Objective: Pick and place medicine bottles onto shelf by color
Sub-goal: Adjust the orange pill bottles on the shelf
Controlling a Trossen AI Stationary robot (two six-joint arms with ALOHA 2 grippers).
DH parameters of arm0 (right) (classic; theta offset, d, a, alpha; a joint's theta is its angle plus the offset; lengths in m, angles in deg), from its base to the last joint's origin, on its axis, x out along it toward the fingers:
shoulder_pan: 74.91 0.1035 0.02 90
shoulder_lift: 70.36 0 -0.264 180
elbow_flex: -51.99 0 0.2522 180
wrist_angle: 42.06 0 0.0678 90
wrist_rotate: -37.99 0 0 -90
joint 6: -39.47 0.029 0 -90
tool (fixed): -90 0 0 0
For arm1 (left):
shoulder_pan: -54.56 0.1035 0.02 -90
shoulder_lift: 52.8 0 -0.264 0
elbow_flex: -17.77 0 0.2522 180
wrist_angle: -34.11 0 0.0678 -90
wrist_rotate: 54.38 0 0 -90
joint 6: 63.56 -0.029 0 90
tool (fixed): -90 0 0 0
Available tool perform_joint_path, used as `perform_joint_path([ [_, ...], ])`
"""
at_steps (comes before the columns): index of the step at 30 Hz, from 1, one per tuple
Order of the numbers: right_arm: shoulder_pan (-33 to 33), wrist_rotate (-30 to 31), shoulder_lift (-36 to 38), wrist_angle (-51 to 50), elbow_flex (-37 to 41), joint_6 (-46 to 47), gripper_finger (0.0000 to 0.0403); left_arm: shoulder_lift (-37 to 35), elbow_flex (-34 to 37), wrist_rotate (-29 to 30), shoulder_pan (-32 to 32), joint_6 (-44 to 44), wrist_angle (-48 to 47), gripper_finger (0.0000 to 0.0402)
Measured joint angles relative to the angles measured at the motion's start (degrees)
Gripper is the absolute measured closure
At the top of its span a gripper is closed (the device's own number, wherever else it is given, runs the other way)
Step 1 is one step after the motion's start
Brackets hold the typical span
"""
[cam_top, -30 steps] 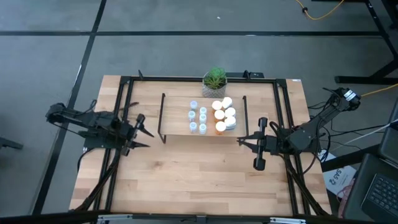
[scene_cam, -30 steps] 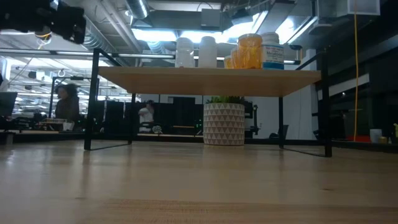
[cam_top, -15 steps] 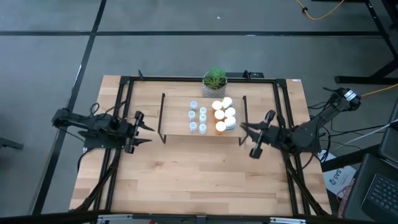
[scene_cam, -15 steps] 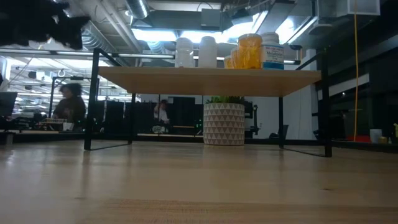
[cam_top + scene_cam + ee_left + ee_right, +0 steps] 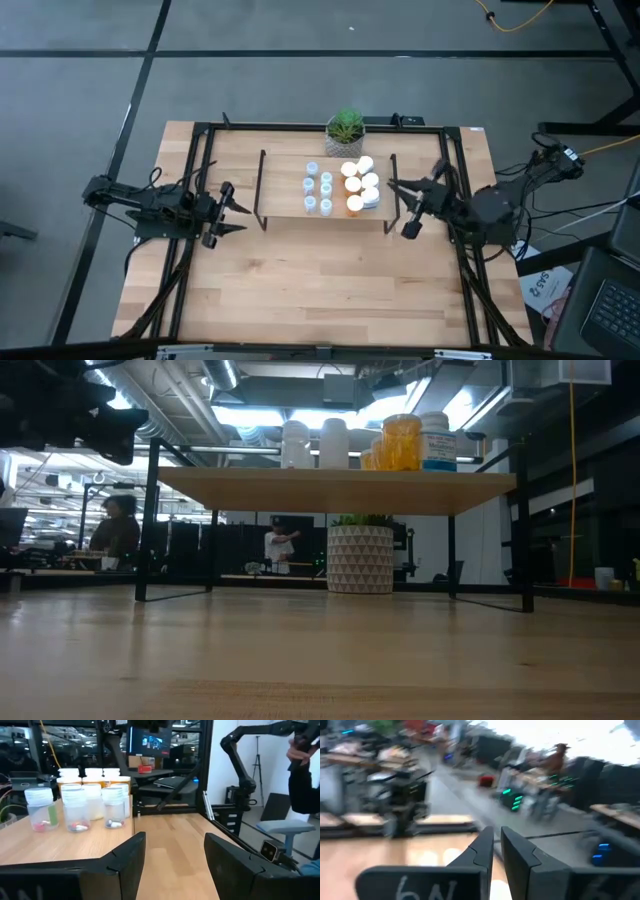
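Right end effector (image 5: 398, 188) nearer shelf (image 5: 285, 206)

The shelf (image 5: 335, 490) stands on the bench (image 5: 320, 660), bearing medicine bottles (image 5: 400, 442): white ones beside orange ones. A potted plant (image 5: 360, 555) sits behind. A dark arm (image 5: 70, 410) shows at upper left

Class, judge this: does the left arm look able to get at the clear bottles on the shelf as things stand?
Probably yes: the left hand is open beside the shelf, with nothing visible between it and the clear bottles.
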Motion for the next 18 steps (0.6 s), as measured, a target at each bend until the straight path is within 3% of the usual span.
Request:
perform_joint_path([
  [7, -11.1, -30.8, -1.8, -32.0, -11.3, 19.8, 0.0364, 0.0, 0.0, 0.3, 0.0, -0.7, 0.0, 0.0205],
  [14, -22.5, -44.7, -9.6, -42.0, -24.5, 17.6, 0.0364, 0.0, 0.0, 0.3, 0.0, -0.8, -0.1, 0.0205],
  [18, -27.9, -48.9, -16.8, -50.3, -33.4, 15.3, 0.0365, 0.0, 0.0, 0.3, 0.0, -0.8, -0.1, 0.0205],
])
